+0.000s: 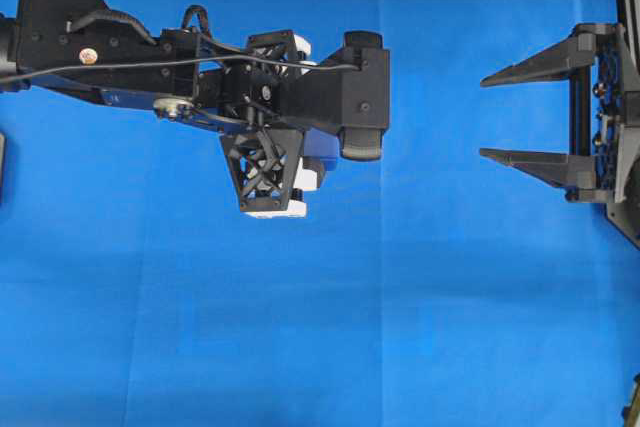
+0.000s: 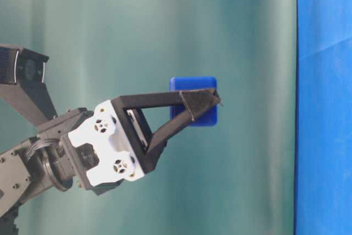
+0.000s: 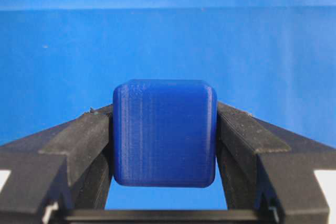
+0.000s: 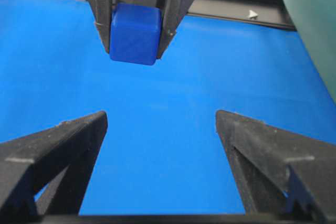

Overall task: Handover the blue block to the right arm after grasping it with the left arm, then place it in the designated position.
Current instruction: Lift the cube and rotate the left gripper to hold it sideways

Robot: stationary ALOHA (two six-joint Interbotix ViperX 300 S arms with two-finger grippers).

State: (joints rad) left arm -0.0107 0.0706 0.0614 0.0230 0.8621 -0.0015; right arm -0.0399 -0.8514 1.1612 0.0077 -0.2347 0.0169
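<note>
Left gripper (image 3: 164,145) clamped on blue block (image 3: 165,132), held above the bench (image 1: 400,327); right gripper (image 4: 161,124) fully spread, holding nothing — facing the block, well apart.

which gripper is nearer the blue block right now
Left. The left gripper has its jaws clamped on two opposite sides of the blue block. The right gripper faces it with jaws wide open, apart from the block across bare blue cloth.
</note>
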